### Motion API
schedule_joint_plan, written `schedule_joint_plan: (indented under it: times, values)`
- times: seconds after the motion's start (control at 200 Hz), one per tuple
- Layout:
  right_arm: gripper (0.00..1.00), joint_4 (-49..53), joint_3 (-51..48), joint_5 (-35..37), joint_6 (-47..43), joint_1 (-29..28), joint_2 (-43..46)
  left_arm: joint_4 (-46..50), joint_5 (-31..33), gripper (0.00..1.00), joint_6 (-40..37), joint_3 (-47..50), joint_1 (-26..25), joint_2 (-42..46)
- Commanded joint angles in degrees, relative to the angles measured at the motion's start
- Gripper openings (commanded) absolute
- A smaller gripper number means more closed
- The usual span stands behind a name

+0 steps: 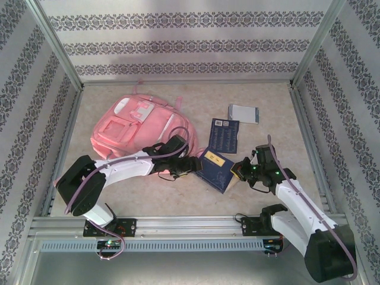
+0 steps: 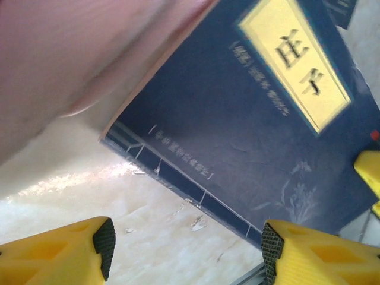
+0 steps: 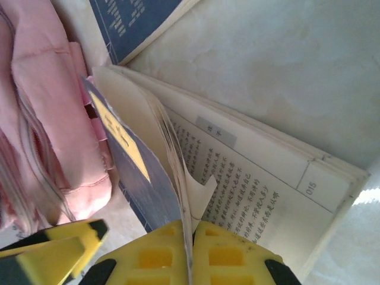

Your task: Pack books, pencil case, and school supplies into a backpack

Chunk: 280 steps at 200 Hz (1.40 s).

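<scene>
Backpack (image 1: 138, 126) lies pink and flat at the far left of the table (image 1: 178, 199); whether its main zip gapes, I cannot tell. The action is in the middle: a navy book (image 1: 214, 168) with a yellow label sits just right of the backpack; the right gripper (image 1: 240, 171) has its fingers pressed together on the cover and a few pages at the book's right edge. That thin pinch looks meant to tip the book up towards the bag, but it lets the block of pages sag open, as the right wrist view shows. Over comes the left gripper (image 1: 186, 165), low between bag and book; its fingers (image 2: 80, 252) are spread wide with nothing between them, probably to take the spine side and steady things. A second navy book (image 1: 224, 135) lies just beyond; a grey-white notebook (image 1: 243, 113) waits at the back, right beside it. Packing looks barely begun.
</scene>
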<state>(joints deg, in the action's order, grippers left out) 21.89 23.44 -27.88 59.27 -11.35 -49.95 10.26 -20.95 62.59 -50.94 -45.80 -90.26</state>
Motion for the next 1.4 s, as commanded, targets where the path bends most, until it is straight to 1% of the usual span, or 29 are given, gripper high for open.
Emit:
schedule_joint_plan:
  times: [0.0,0.1,0.25,0.435,0.54,0.555,0.645,0.799,0.884,0.899,0.919,0.984,1.014,1.044,1.079,1.159,1.214,1.239,1.324,1.334,1.394]
  values:
    - [0.00,-3.3,-1.3,2.3,6.0,0.6,2.2,-15.8,1.1,0.69,20.0,5.1,-1.1,0.6]
    - [0.00,-4.4,-2.2,2.5,7.4,0.6,3.0,-20.0,4.4,0.68,26.2,6.4,-2.3,-0.8]
    - [0.00,-6.0,-3.4,2.7,9.5,0.4,4.3,-25.2,8.7,0.66,30.8,6.3,-4.4,-4.6]
    - [0.00,-5.4,-3.4,3.4,10.4,0.2,6.0,-33.2,6.7,0.59,35.5,5.8,-6.6,-12.9]
    - [0.00,-5.3,-3.4,3.5,10.4,0.3,6.5,-34.5,8.0,0.55,36.4,6.3,-7.0,-14.4]
    - [0.00,-5.3,-4.8,3.4,10.5,0.1,6.5,-34.5,8.6,0.55,36.3,6.2,-7.0,-14.4]
    - [0.00,-6.4,-6.1,3.2,10.9,-0.2,6.4,-33.6,10.7,0.45,35.0,5.1,-7.0,-14.8]
    - [0.00,-6.5,-7.4,3.8,11.0,-0.8,6.7,-34.0,10.6,0.21,33.3,3.2,-6.9,-16.2]
    - [0.00,-4.2,-6.9,4.9,9.7,-0.8,7.7,-35.1,11.2,0.13,33.8,3.9,-6.9,-16.0]
    - [0.02,-3.6,-6.6,5.2,9.5,-0.9,7.9,-35.2,11.2,0.11,33.7,4.0,-6.8,-16.0]
    - [0.08,-2.9,-6.4,5.6,9.1,-0.9,8.3,-35.2,11.3,0.10,33.7,4.1,-6.8,-15.8]
    - [0.34,-0.4,-5.8,7.3,7.9,-0.9,9.5,-35.0,11.4,0.05,32.9,3.9,-6.5,-15.2]
    - [0.43,0.9,-5.3,8.0,7.2,-0.9,10.1,-34.6,11.5,0.04,32.5,3.6,-6.5,-14.9]
    - [0.50,2.4,-4.7,9.0,6.3,-0.9,10.6,-34.1,11.4,0.02,31.9,3.2,-6.4,-14.5]
    - [0.55,4.6,-4.1,10.6,5.2,-0.9,11.2,-33.3,11.4,0.00,31.1,2.8,-6.3,-13.9]
    - [0.63,10.0,-0.7,14.8,2.0,-1.1,12.2,-31.4,11.8,0.00,29.3,1.1,-6.1,-12.4]
    - [0.66,13.4,0.9,17.7,0.4,-1.2,12.9,-30.2,11.4,0.00,28.5,-0.5,-6.0,-11.6]
    - [0.69,14.7,1.8,18.7,-0.3,-1.1,13.1,-30.3,11.1,0.00,28.0,-1.2,-5.9,-11.4]
    - [0.72,17.4,4.5,20.6,-2.8,-1.2,14.2,-29.5,10.7,0.00,26.0,-3.8,-5.7,-9.6]
    - [0.74,17.8,5.1,20.8,-3.4,-1.2,14.4,-29.1,10.7,0.00,25.6,-4.2,-5.7,-9.3]
    - [0.75,19.3,7.8,21.4,-5.5,-1.2,15.0,-26.6,11.7,0.00,22.5,-6.2,-5.6,-7.1]
